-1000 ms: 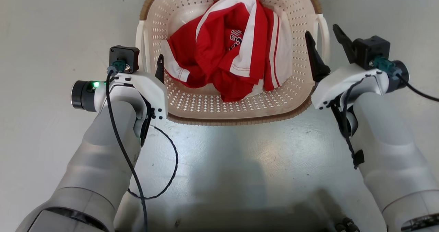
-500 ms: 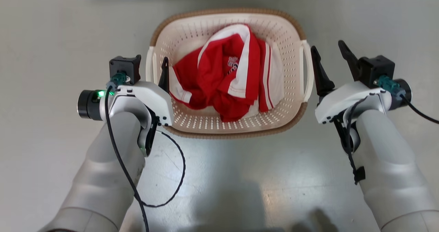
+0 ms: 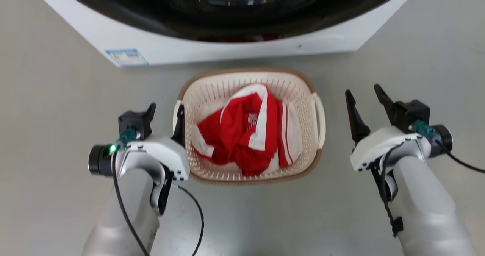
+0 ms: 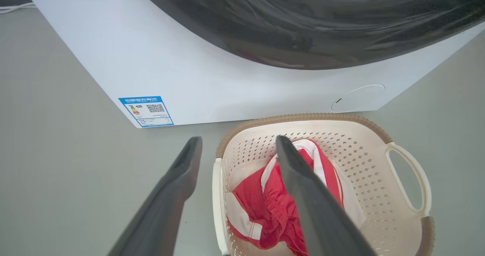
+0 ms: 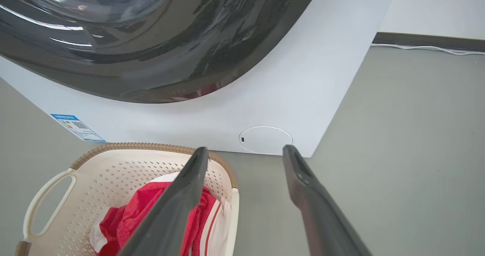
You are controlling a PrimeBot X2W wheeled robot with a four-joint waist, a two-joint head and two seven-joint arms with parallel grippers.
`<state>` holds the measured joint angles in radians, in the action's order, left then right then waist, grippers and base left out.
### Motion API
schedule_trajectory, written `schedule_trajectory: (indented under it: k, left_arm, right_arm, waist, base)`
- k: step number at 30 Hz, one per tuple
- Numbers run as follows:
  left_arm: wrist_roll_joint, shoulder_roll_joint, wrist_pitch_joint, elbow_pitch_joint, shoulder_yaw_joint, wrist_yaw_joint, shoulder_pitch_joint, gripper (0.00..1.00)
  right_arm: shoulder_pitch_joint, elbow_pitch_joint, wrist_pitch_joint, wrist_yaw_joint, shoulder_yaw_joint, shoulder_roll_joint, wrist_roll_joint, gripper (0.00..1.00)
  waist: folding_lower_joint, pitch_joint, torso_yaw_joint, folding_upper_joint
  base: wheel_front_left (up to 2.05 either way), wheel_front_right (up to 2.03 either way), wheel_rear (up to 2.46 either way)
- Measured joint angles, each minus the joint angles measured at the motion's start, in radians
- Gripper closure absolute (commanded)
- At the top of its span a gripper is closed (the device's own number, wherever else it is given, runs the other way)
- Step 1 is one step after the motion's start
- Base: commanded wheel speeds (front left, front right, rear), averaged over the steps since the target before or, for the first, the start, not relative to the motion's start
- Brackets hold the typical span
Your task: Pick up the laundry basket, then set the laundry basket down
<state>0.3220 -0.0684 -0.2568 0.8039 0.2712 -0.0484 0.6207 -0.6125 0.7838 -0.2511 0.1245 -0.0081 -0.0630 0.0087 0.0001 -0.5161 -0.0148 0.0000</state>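
Observation:
The laundry basket [image 3: 212, 93], cream with a brown rim, stands on the grey floor just in front of the washer, holding a red and white garment [image 3: 246, 135]. My left gripper [image 3: 166, 108] is open at the basket's left side. In the left wrist view that gripper [image 4: 238, 140] has the white left handle [image 4: 216, 195] lying between and beyond its fingers, and nothing is gripped. My right gripper [image 3: 362, 90] is open and empty, a little to the right of the right handle [image 3: 321, 116]. In the right wrist view it [image 5: 246, 149] points past the basket rim [image 5: 151, 146].
A white washer [image 3: 227, 47] with a dark round door [image 3: 242, 6] rises right behind the basket, and a blue label [image 3: 127, 57] sits on its lower left. Grey floor spreads left and right. A wall skirting and a white cable [image 5: 428, 48] run at the back right.
The whole head view has shifted, bringing the washer into view, and the basket looks smaller and farther off. The right gripper stands farther from the right handle. Both grippers stay open.

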Motion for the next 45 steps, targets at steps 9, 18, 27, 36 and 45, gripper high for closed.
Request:
schedule_trajectory:
  k: [9,18,27,36,45]
  left_arm:
    - [-0.027,-0.001,0.000,-0.079,-0.103,0.032,-0.152,0.00]
    - [-0.052,-0.001,0.000,-0.181,-0.196,0.059,-0.309,0.00]
    - [-0.077,0.003,0.000,-0.315,-0.277,0.077,-0.465,0.00]
    - [-0.089,0.010,0.000,-0.415,-0.341,0.086,-0.575,0.00]
    - [-0.093,0.021,0.000,-0.471,-0.393,0.085,-0.648,0.00]
  right_arm:
    - [0.106,-0.041,0.000,0.000,0.006,-0.010,0.000,0.00]
    - [0.213,-0.130,0.000,0.000,0.040,-0.031,0.014,0.00]
    - [0.357,-0.278,0.000,0.000,0.042,-0.047,0.044,0.00]
    - [0.467,-0.392,0.000,0.000,0.033,-0.050,0.048,0.00]
    - [0.536,-0.440,0.000,0.000,0.016,-0.046,0.049,0.00]
  waist:
    - [0.0000,0.184,-0.012,0.0000]
    - [-0.0001,0.352,-0.021,0.0001]
    - [0.0000,0.464,-0.021,0.0000]
    - [-0.0001,0.508,-0.035,0.0000]
    - [-0.0001,0.533,-0.049,0.0001]
  base:
    - [0.00,0.00,0.00]
    - [0.00,0.00,0.00]
    - [0.00,0.00,0.00]
    - [0.00,0.00,0.00]
    - [0.00,0.00,0.00]
